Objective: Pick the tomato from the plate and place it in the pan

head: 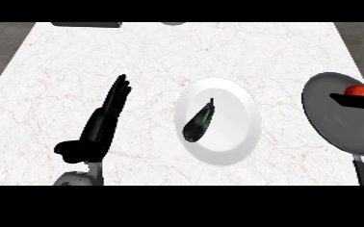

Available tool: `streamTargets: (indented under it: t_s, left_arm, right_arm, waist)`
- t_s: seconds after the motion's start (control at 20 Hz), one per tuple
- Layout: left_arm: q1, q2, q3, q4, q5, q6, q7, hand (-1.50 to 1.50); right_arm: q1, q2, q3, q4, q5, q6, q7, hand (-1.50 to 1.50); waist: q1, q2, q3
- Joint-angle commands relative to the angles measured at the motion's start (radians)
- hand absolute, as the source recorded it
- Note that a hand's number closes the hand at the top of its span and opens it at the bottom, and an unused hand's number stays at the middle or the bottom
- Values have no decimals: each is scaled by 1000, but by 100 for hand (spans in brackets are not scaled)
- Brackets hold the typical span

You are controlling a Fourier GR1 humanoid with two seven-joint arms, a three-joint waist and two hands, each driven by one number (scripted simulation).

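I see the left hand (96, 130) over the surface's (64, 67) left half near the near edge, fingers (117, 94) straight and released, pointing toward the far edge, holding nothing. White plate (241, 125) sits about mid-surface, slightly right of centre; on it a dark eggplant (199, 121) lies tilted. Grey pan (327, 115) at the right edge, partly cut off by the view, handle running toward the near edge. Tomato (355, 91) shows red at the pan's far right, inside the pan, with dark fingers (344, 99) of the right hand just beneath it; I cannot tell whether they grasp it.
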Motion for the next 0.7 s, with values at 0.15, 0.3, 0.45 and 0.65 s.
streamTargets:
  t_s: [0.15,0.3,0.45,0.65]
  left_arm:
    - [-19,-4,11,16,10,-6,20,0]
    - [49,-13,-1,18,-10,7,-49,0]
    - [66,1,-9,-56,-18,10,15,0]
    - [61,-7,3,-12,-14,5,-22,0]
  right_arm:
    - [-38,29,-148,2,-167,-100,-281,-150]
    - [2,26,-238,11,-271,-78,-422,-150]
    - [49,2,-275,-12,-351,35,-444,-150]
    - [109,7,-305,-78,-452,197,-477,-150]
  waist:
    - [-15,-4,-1]
    - [-14,-4,0]
    - [-28,-14,-3]
    - [-40,-17,-4]
